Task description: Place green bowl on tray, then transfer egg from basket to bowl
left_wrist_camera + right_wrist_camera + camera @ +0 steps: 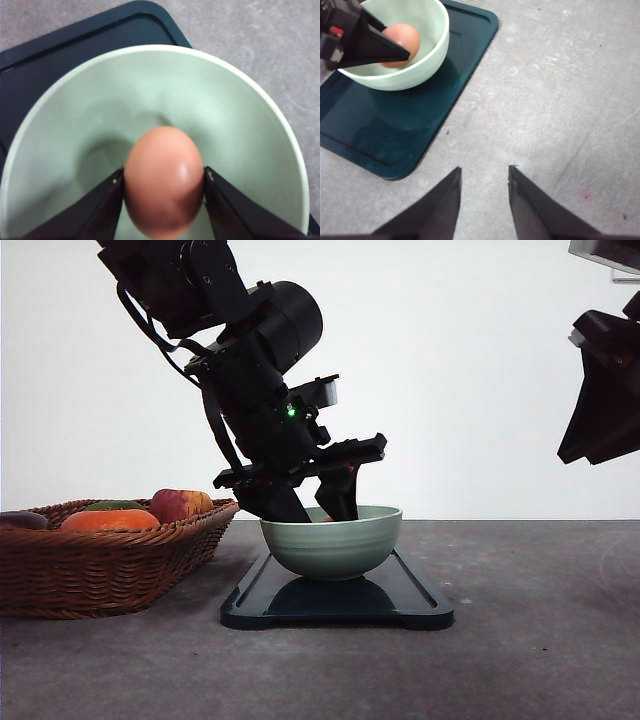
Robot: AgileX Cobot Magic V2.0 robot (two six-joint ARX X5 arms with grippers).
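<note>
The pale green bowl (pixel 332 544) stands on the dark tray (pixel 410 592) in the middle of the table. My left gripper (pixel 318 508) reaches down into the bowl, and in the left wrist view its fingers (pixel 102 210) are shut on a brown egg (pixel 163 181) held just above the bowl's (pixel 210 110) floor. The right wrist view shows the egg (pixel 400 42) inside the bowl (pixel 417 60) on the tray (pixel 395 125), with my right gripper (pixel 485 197) open over bare table to the right of it. The wicker basket (pixel 100 565) sits at the left.
The basket holds an orange fruit (pixel 110 521), a red-and-yellow fruit (pixel 180 504), a green item and a dark one at its left edge. My right arm (pixel 605 390) hangs high at the right edge. The grey table (pixel 530 640) lies bare right of the tray.
</note>
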